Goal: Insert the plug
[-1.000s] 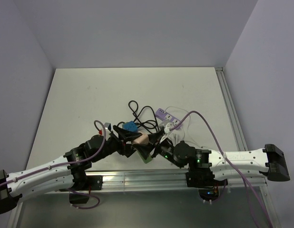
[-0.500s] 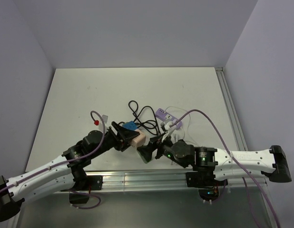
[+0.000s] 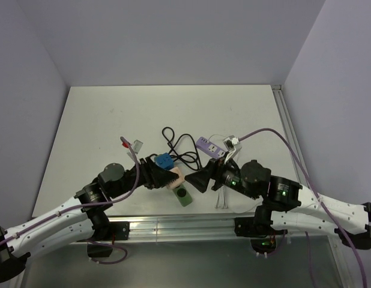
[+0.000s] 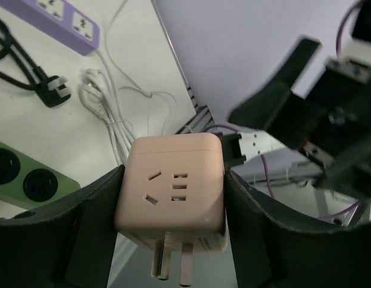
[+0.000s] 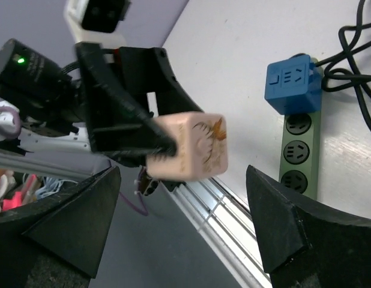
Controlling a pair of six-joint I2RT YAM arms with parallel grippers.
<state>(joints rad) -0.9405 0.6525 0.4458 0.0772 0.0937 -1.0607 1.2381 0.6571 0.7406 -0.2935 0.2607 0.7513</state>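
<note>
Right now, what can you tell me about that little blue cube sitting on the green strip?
The blue plug is a small boxy cube of bright, smooth, plastic-looking material. The face turned upward carries dark socket slots. It sits squarely on the far end of the green power strip, about as wide as the strip, with three free sockets showing beside it. Its prongs are hidden. Nothing grips it.

The pink cube (image 4: pixel 170 183) is smooth matt plastic, and its prongs (image 4: pixel 187 264) are shiny metal. The blue plug (image 5: pixel 292 84) and green strip (image 5: pixel 301 153) look like smooth plastic with a little shine. The white table (image 3: pixel 101 120) is matt and smooth.
</note>
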